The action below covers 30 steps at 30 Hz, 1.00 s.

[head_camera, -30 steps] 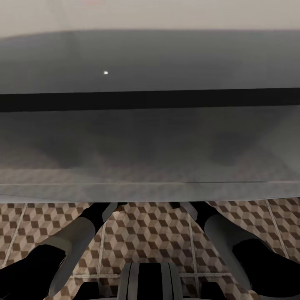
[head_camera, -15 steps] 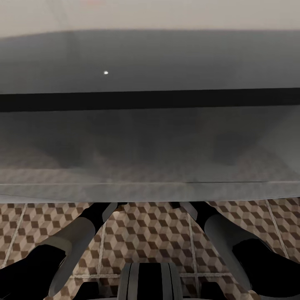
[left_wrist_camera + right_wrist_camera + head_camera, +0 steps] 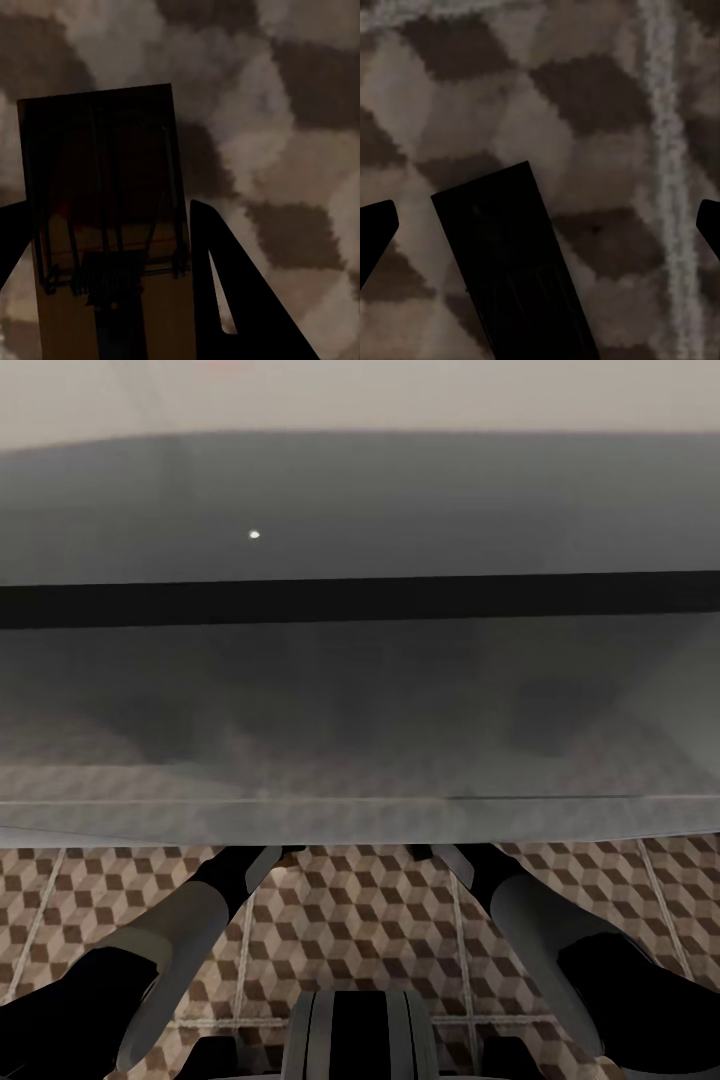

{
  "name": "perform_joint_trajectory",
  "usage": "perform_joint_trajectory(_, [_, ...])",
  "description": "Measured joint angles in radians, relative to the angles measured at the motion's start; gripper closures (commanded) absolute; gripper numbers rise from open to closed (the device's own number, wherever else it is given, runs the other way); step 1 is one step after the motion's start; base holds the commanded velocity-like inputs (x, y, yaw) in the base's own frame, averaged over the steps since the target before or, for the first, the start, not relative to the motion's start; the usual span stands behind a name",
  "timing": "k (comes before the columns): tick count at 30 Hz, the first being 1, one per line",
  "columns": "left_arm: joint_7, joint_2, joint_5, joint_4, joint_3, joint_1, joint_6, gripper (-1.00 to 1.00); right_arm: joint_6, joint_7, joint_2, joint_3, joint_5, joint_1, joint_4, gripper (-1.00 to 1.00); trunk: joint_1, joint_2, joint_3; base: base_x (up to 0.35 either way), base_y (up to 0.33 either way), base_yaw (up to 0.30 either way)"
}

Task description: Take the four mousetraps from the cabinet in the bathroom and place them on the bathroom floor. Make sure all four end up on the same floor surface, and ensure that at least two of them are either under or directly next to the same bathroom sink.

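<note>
Gripping tan wire-sprung mousetrap (image 3: 105,225), left claw (image 3: 105,247); right claw (image 3: 540,225) wide open.

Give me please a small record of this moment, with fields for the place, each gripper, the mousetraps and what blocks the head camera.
place: bathroom floor with a brown and beige cube pattern
blocking surface: wide pale grey slab across the head view; both arms reach under it
left gripper: fingers on both sides of a mousetrap, shut on it or only around it cannot be told
right gripper: open, fingers wide apart
second mousetrap: dark, lying on the tiles between the right fingers, touching neither
lighting: dim, in shadow
</note>
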Motion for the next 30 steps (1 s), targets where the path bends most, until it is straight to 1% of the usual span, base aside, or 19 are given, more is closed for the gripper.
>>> perform_joint_trajectory(10, [0.0,0.0,-0.004,-0.001,-0.001,-0.002,0.0,1.0,0.0,0.001,0.0,-0.003,-0.008,-0.002,0.0,-1.0,0.0,0.0,-0.004,0.0,0.0,0.0])
perform_joint_trajectory(30, [0.0,0.0,-0.004,-0.001,-0.001,-0.004,0.0,1.0,-0.001,0.001,0.0,-0.003,-0.009,-0.004,0.0,-1.0,0.0,0.0,-0.006,0.0,0.0,0.0])
